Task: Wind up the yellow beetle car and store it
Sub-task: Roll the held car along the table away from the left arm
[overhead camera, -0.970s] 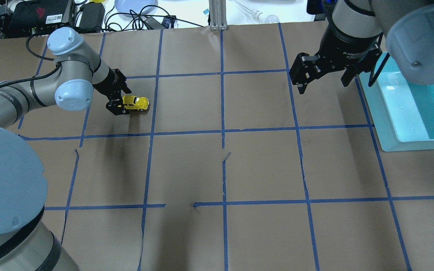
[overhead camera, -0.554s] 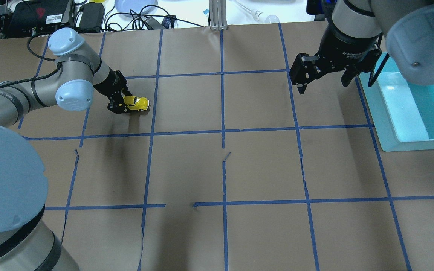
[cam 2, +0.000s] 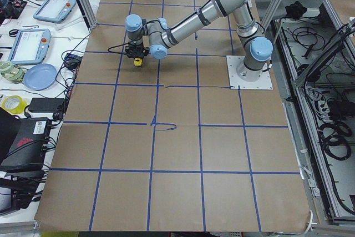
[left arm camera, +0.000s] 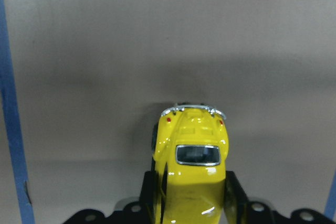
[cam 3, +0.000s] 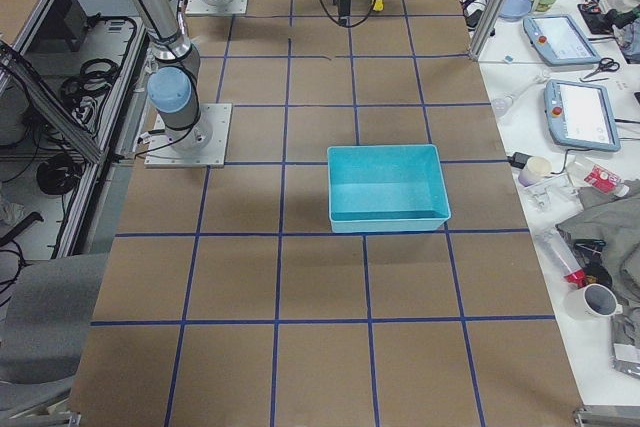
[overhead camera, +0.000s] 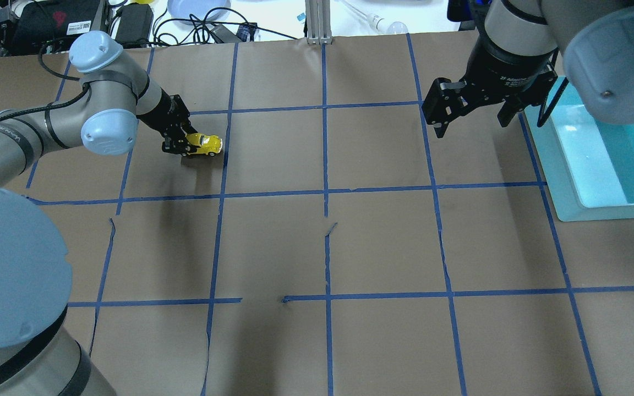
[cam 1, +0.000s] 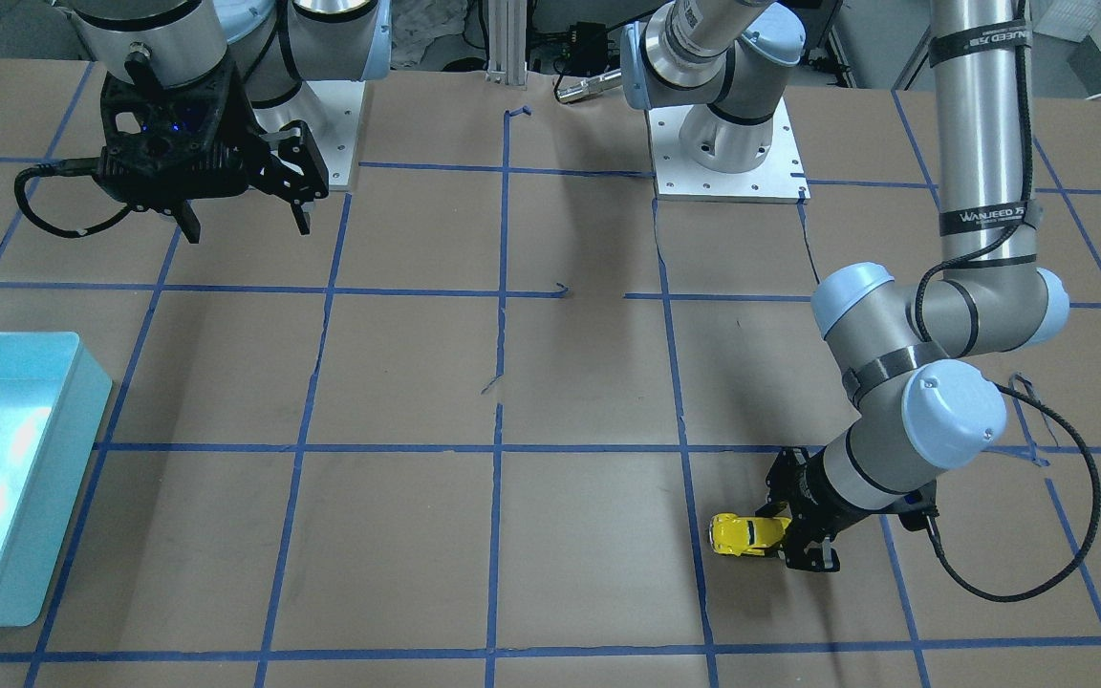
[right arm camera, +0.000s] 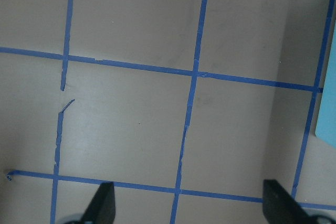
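Currently the left gripper (overhead camera: 184, 144) pinches the yellow beetle car (overhead camera: 207, 144) by its flanks at one end, low on the desk (overhead camera: 383, 242), and the car's long axis points straight out from the gripper. The right gripper (overhead camera: 472, 124) hangs spread and empty beside the teal bin (overhead camera: 564, 181), well apart from the car.

My left arm (cam 1: 976, 143) is a silver-grey tube with pale-blue round joint caps (cam 1: 954, 413), a black band lettered WANJEED (cam 1: 985, 218) and a thin black cable (cam 1: 1097, 492) hanging loose. The right arm (overhead camera: 515, 25) matches; its black two-finger right gripper (cam 1: 249, 229) has a collar with small white print.
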`<action>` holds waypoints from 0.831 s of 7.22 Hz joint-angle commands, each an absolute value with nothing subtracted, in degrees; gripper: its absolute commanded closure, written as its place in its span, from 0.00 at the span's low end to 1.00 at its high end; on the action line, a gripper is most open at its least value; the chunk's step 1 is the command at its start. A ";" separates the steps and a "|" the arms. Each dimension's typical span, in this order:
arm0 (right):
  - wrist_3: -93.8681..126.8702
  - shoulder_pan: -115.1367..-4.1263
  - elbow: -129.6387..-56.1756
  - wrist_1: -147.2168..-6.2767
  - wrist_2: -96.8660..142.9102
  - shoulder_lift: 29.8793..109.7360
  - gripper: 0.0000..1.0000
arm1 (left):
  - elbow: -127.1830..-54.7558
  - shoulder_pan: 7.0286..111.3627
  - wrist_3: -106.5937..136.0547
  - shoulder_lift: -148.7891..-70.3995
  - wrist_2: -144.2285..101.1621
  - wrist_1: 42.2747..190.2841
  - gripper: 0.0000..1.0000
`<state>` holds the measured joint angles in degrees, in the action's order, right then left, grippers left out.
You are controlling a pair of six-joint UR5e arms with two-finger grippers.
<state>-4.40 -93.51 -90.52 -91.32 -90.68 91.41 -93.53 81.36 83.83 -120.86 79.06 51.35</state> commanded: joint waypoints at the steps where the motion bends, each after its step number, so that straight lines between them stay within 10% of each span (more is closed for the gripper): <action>1: -4.39 -93.52 -90.53 -91.32 -90.70 91.49 0.00 | -92.11 85.93 90.57 -120.41 75.34 51.07 1.00; 6: -4.39 -93.52 -90.53 -91.32 -90.70 91.49 0.00 | -92.29 86.66 85.10 -122.86 71.54 50.98 1.00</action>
